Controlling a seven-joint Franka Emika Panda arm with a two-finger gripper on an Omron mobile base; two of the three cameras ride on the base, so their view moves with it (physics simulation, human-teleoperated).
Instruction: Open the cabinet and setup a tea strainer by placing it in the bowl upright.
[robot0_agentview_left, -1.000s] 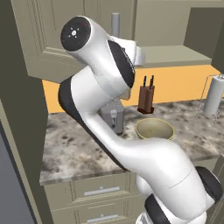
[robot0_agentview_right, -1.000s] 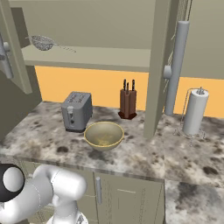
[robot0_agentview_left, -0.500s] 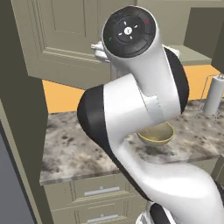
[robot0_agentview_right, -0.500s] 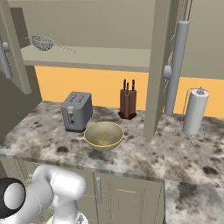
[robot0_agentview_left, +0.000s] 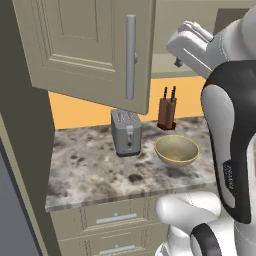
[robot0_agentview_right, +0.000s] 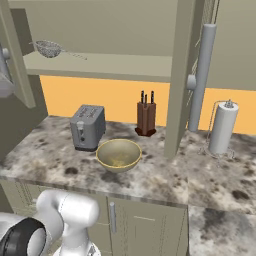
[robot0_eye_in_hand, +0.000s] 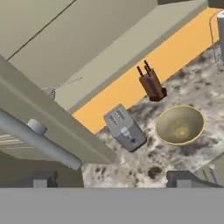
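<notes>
Standing wide apart at the bottom of the hand view, the two dark finger tips of the gripper (robot0_eye_in_hand: 109, 179) hold nothing; one tip (robot0_eye_in_hand: 41, 179) sits low on the left and the other low on the right, with bare speckled counter between them. In the left base view the white hand reaches up high near the open shelf of the cabinet, and one dark finger tip shows below it there.

Just beside the hand in the hand view runs the long grey bar handle (robot0_eye_in_hand: 37, 138) of one olive-beige cabinet door (robot0_eye_in_hand: 52, 122), swung open. Past that door lies the beige shelf (robot0_agentview_right: 105, 65) of the olive-beige upper wall cabinet (robot0_agentview_right: 107, 30), both doors standing open. On the left part of this shelf rests the small silver-grey wire-mesh tea strainer (robot0_agentview_right: 49, 48), its thin straight handle pointing to the right in the right base view.

Below, on the mottled grey-brown stone counter (robot0_agentview_right: 150, 170), the wide round yellowish-tan bowl (robot0_agentview_right: 118, 154) sits upright and holds nothing. A grey two-slot toaster (robot0_agentview_right: 87, 127) stands just beside it on the left, and a brown wooden knife block (robot0_agentview_right: 146, 118) with dark handles stands behind it against the orange wall. Well apart to the right, a white paper-towel roll on a wire stand (robot0_agentview_right: 222, 128) stands beyond the other open door.
</notes>
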